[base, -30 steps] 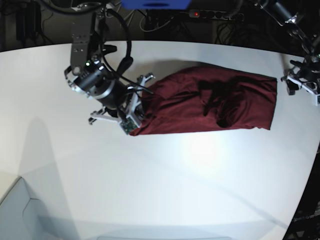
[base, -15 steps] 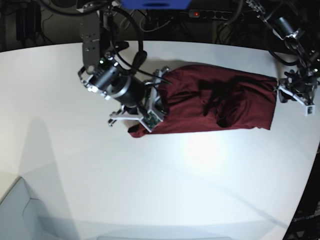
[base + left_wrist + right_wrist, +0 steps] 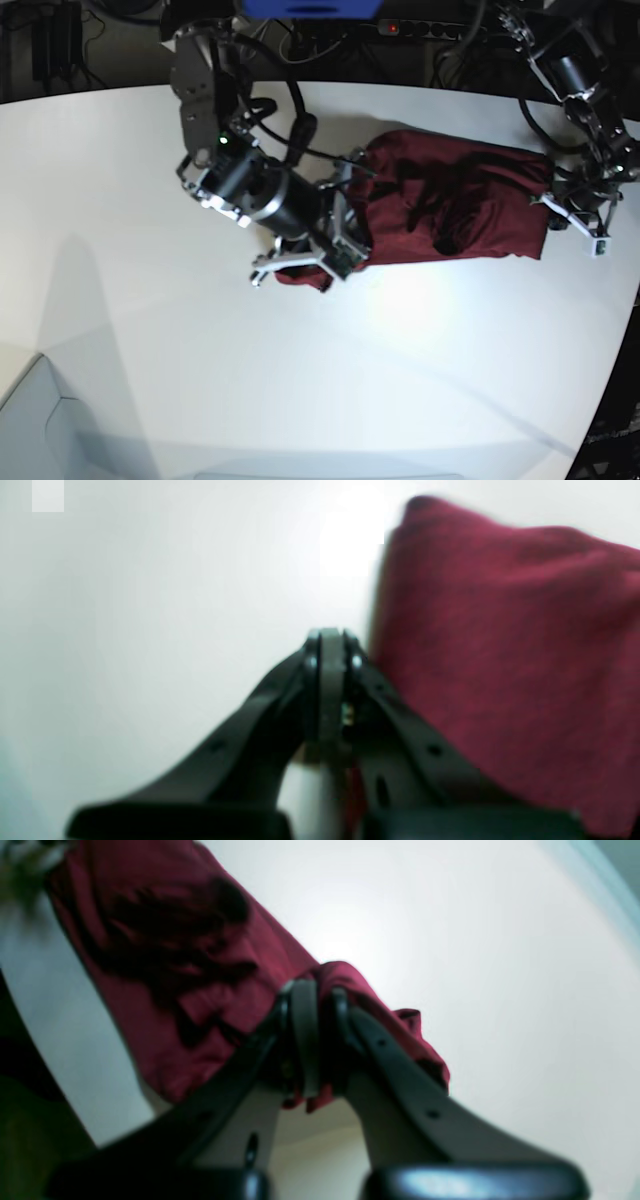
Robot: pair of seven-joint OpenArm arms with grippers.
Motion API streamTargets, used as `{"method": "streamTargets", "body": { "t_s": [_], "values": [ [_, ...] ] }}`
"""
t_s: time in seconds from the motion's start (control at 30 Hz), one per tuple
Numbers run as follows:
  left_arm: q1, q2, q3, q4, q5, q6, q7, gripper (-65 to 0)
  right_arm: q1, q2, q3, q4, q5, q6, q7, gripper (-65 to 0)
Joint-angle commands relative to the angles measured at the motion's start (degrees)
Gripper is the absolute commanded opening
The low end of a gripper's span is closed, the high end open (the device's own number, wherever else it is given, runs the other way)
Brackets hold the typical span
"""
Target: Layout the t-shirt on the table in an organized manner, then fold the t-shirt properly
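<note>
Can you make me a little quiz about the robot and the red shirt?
1. True or false: the right gripper is pinching a bunch of the t-shirt between its fingers.
2. What color is the table under the shirt? A) black B) white C) green
3. In the left wrist view, are the fingers of the left gripper pressed together or spread apart, and where is the shirt?

Key:
1. True. Maroon cloth pokes out between and below the fingers.
2. B, white.
3. Pressed together. The shirt edge lies right beside them; whether any cloth is caught between them cannot be told.
</note>
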State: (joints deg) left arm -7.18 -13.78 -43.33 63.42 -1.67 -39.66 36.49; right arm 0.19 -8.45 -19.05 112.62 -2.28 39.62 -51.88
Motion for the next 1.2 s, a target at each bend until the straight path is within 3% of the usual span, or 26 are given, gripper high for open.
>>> {"method": "streamTargets", "body": {
  "t_s": [0.0, 0.3, 0.43, 0.67, 1.07, 1.17],
  "values": [
    [0.0, -0.5, 0.0, 0.0, 0.9, -0.3, 1.5, -64.9, 1.2, -0.6, -1.6, 1.0, 1.0, 0.4, 1.4, -65.0],
    [1.6, 0.0, 0.1, 0.6, 0.9, -0.3, 2.2, -64.9, 6.0, -0.6, -19.1, -3.3, 0.8, 0.4, 2.4, -65.0],
    [3.6, 1.0, 0.1, 0.6, 0.9, -0.3, 2.2, -64.9, 9.8, -0.6, -25.6, -12.9, 1.0, 0.4, 10.1, -65.0],
    [6.9, 1.1, 0.1, 0.6, 0.9, -0.3, 1.8, -64.9, 14.0, -0.6, -26.9, -25.0, 1.2, 0.4, 22.6, -65.0],
    [7.4, 2.7, 2.3, 2.2, 0.9, -0.3, 2.2, -64.9, 20.8, -0.6, -29.7, -34.5, 1.2, 0.4, 35.9, -65.0],
    [8.8, 3.2, 6.5, 5.3, 0.9, -0.3, 2.2, -64.9, 22.1, -0.6, -31.9, -37.0, 1.2, -3.1, 38.8, -65.0]
  ]
}}
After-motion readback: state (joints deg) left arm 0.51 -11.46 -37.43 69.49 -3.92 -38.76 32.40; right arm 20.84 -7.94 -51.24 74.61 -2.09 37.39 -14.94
